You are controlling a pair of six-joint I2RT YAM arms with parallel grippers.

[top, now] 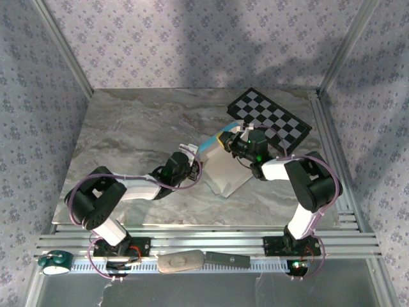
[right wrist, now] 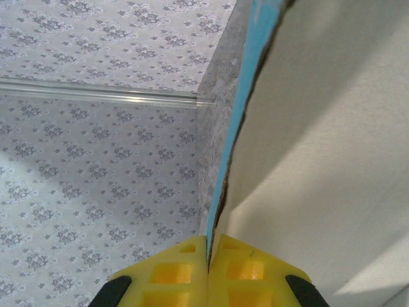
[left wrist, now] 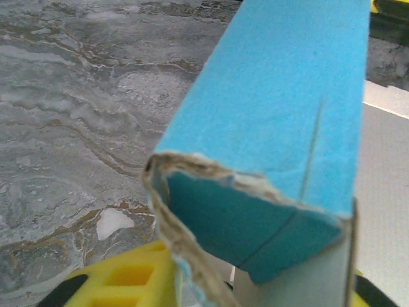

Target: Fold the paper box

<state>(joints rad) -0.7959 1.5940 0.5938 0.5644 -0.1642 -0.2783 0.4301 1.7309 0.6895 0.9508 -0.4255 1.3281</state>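
The paper box (top: 225,174) lies mid-table, white side up, with a turquoise wall (top: 210,144) raised along its far edge. My left gripper (top: 192,158) reaches it from the left. In the left wrist view its yellow fingers (left wrist: 124,281) straddle a folded, torn-edged turquoise corner of the paper box (left wrist: 281,109). The left finger touches the card's ragged edge, and the grip itself is hidden by the card. My right gripper (top: 232,142) is at the middle of the turquoise wall. Close up, the right gripper (right wrist: 209,246) is shut on the card's edge (right wrist: 243,121), turquoise on the left, white on the right.
A black-and-white checkerboard (top: 271,118) lies at the back right, just behind the right wrist. Patterned walls and metal posts (top: 64,48) enclose the marble table (top: 128,121). A green tape roll (top: 54,261) and tools (top: 182,261) rest on the front rails.
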